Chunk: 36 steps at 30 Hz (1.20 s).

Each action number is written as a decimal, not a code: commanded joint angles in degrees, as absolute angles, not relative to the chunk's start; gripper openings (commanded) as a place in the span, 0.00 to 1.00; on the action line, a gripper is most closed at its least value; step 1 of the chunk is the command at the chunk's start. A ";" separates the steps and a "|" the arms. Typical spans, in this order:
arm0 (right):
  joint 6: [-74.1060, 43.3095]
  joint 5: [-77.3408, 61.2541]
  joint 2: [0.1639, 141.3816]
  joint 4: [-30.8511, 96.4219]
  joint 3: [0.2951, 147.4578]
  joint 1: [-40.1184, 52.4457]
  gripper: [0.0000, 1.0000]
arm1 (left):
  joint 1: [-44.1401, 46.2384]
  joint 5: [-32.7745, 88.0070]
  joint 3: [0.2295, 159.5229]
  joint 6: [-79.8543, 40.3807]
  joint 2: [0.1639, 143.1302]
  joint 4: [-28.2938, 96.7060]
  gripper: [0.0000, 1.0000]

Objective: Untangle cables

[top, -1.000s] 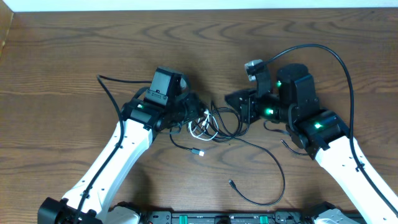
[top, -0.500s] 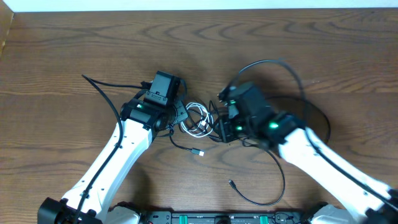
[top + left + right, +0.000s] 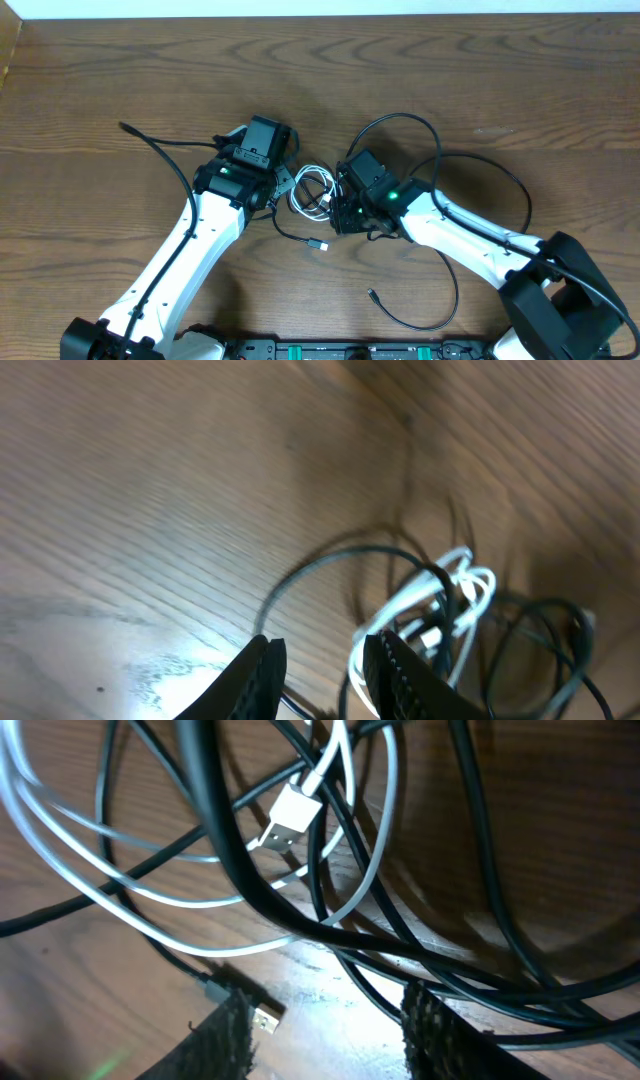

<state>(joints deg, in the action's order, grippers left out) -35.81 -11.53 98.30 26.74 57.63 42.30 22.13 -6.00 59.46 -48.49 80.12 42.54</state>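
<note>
Step in hand: approach to the tangle. The left gripper [image 3: 287, 185] has drawn back to the left and only the right gripper [image 3: 338, 208] closes on it over the wooden table [image 3: 120, 80], and neither has taken a strand.

Location of the cables: mid-table, between the two grippers. The white cable [image 3: 412, 603] lies coiled just beside the left fingers. The black cables [image 3: 330, 553] thread through and around it, then trail toward the near edge.

Left jaws: apart in the left wrist view, with bare wood in the gap. A dark strand may cross the bottom edge there, but the picture is too blurred to tell.

Right jaws: apart in the right wrist view, hanging low over crossed black and white strands, none of them pinched.

Long axis, white coil: a flattened loop, running roughly top to bottom in the overhead view.

Heading, white plug [image 3: 290, 820]: tip toward the lower left of the right wrist view, its body on a diagonal, lying clear beside a thick black strand.

Heading, black ends: one plug [image 3: 320, 245] lies near the coil and points right. The other plug [image 3: 372, 294] lies well apart, near the front edge.

Next move calls for: each gripper to settle on a different cord, probably white for the left and black for the right, then a slow pull apart that does not cinch the crossings.
</note>
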 commanded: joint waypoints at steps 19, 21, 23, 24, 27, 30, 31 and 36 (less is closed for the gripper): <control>-43.29 12.40 101.47 36.75 59.46 38.92 0.56 | 21.89 -15.11 59.46 -52.18 79.42 45.10 0.44; -40.25 9.80 100.57 37.17 61.28 38.65 0.61 | 21.89 -15.11 59.46 -52.18 79.42 45.21 0.50; -38.46 8.14 99.18 38.20 63.33 38.61 0.64 | 21.89 -15.11 59.46 -52.18 79.42 45.19 0.53; -37.87 7.88 98.35 38.89 64.20 38.61 0.67 | 21.89 -15.11 59.46 -52.18 79.42 45.19 0.53; -33.04 6.63 94.61 43.16 67.53 38.61 0.78 | 21.89 -15.11 59.46 -52.18 79.42 45.25 0.53; -26.00 5.52 90.21 46.89 69.60 38.68 0.78 | 21.89 -15.11 59.46 -52.18 79.42 45.43 0.53; -23.20 4.56 88.77 47.20 69.65 38.76 0.78 | 21.89 -15.11 59.46 -52.18 79.42 45.43 0.54; -5.61 -5.10 84.73 46.24 68.64 39.16 0.54 | 21.89 -15.09 59.46 -52.21 79.42 45.36 0.55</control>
<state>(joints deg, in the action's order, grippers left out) -21.12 2.28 85.47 46.57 68.75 38.85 22.13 -13.87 59.46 -52.12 80.12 45.06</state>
